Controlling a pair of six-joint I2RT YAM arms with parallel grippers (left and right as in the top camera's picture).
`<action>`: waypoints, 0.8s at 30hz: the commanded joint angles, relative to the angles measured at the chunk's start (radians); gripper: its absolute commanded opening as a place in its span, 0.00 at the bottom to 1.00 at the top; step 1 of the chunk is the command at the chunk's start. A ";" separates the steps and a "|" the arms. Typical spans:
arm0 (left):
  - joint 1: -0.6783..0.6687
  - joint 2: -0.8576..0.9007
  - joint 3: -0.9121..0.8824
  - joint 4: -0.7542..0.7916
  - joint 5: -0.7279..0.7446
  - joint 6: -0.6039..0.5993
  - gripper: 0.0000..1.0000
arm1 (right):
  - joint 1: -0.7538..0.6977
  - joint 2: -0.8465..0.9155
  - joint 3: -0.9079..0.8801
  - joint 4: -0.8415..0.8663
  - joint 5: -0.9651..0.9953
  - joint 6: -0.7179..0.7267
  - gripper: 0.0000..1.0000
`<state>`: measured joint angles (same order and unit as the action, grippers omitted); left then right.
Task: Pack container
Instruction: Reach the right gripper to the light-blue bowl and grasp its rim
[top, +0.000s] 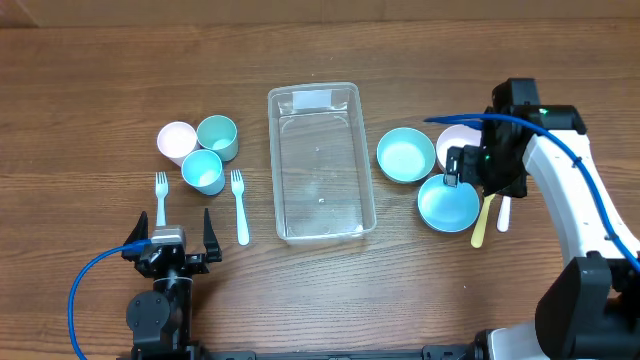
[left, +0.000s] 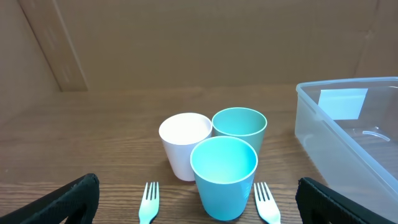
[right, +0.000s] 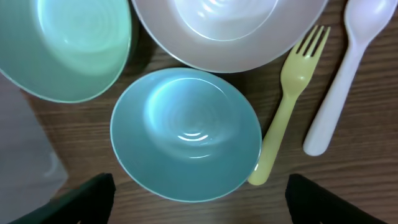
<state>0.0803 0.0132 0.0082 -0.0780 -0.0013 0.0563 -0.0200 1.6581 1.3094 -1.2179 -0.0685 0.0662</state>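
The clear rectangular container (top: 274, 170) stands empty at the table's middle, with its pale label at the far end; its wall also shows in the left wrist view (left: 323, 134). My left gripper (top: 168, 245) is open and empty near the front edge, facing three cups (left: 224, 174) and well left of the container. My right gripper (top: 468, 172) is open and hovers over a teal bowl (right: 186, 134), right of the container, with nothing between its fingers (right: 200, 186).
White cup (top: 177, 140) and two teal cups (top: 217, 135) (top: 202, 170) stand left of the container, with two pale forks (top: 160, 198) (top: 239, 205). On the right are another teal bowl (top: 406, 154), a white bowl (right: 227, 28), a yellow fork (right: 287, 106) and a white spoon (right: 339, 87).
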 joint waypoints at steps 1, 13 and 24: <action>-0.002 -0.007 -0.003 0.001 -0.002 0.015 1.00 | -0.008 -0.013 -0.061 0.048 0.016 -0.011 0.84; -0.002 -0.007 -0.003 0.001 -0.002 0.015 1.00 | -0.008 -0.013 -0.279 0.286 0.068 0.039 0.83; -0.002 -0.007 -0.003 0.001 -0.002 0.015 1.00 | -0.022 -0.015 -0.359 0.384 0.106 0.050 0.74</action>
<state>0.0803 0.0132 0.0082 -0.0780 -0.0013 0.0563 -0.0257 1.6577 0.9627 -0.8444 -0.0010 0.1032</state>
